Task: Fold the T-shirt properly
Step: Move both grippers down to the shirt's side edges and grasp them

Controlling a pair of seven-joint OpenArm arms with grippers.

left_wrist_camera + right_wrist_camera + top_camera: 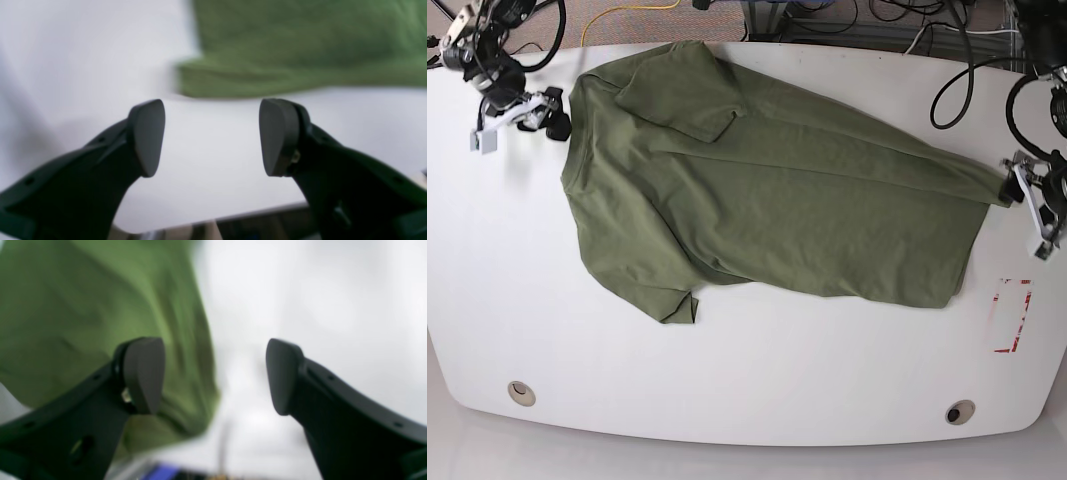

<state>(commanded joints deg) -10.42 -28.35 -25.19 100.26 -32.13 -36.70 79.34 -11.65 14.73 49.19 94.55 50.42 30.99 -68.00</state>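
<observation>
The olive T-shirt [767, 200] lies spread lengthwise across the white table [727, 380], collar end just beside the right gripper [555, 112] and hem corner touching or nearly touching the left gripper [1019, 185], both with jaws apart and empty.

T-shirt [767, 200] sprawls across far and middle tabletop [727, 370] — reaches nearly both side edges. Near strip bare, open for passage. Narrow bare margins left and right of cloth. Cables [967, 60] crowd far right edge. Red-outlined mark [1013, 315] lies flat near right — no obstruction.
</observation>
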